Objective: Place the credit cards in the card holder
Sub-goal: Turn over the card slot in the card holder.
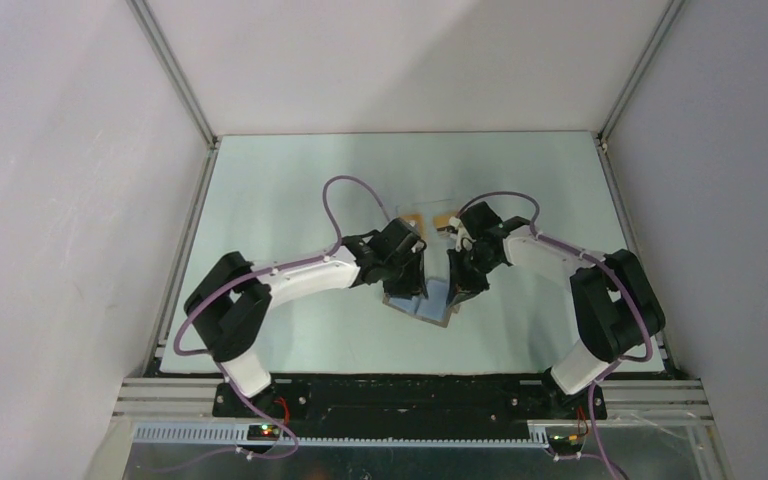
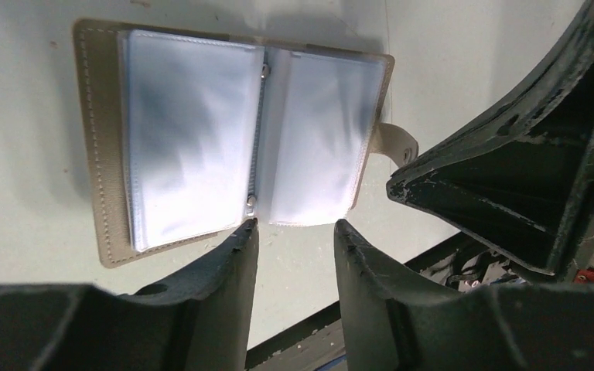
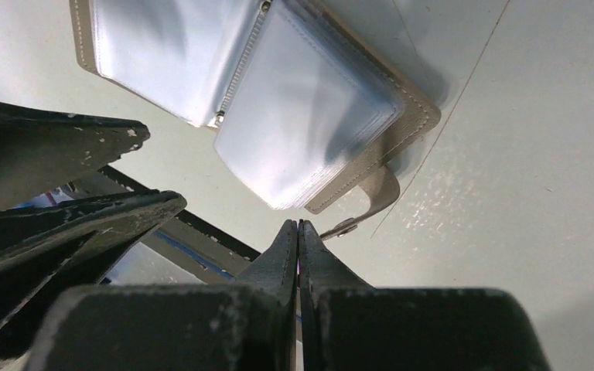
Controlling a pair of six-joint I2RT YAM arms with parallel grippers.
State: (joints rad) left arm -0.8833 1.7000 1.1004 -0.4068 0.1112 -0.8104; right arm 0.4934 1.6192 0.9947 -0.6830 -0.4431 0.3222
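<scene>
Overhead and wrist views. The card holder [image 1: 422,306] lay open and flat on the pale table [image 1: 280,200], between the two arms. Its clear sleeves [image 2: 193,131] faced up and its snap strap [image 3: 375,197] stuck out from one edge. The left gripper [image 2: 292,228] was at the holder's edge, in line with the spine, its fingers [image 2: 232,255] parted by a moderate gap with nothing between them. The right gripper [image 3: 298,226] stood just beside the strap, its fingers pressed together and holding nothing. The credit cards [image 1: 415,220], seen from above as small orange-gold patches, lay on the table just beyond both grippers, apart from the holder
</scene>
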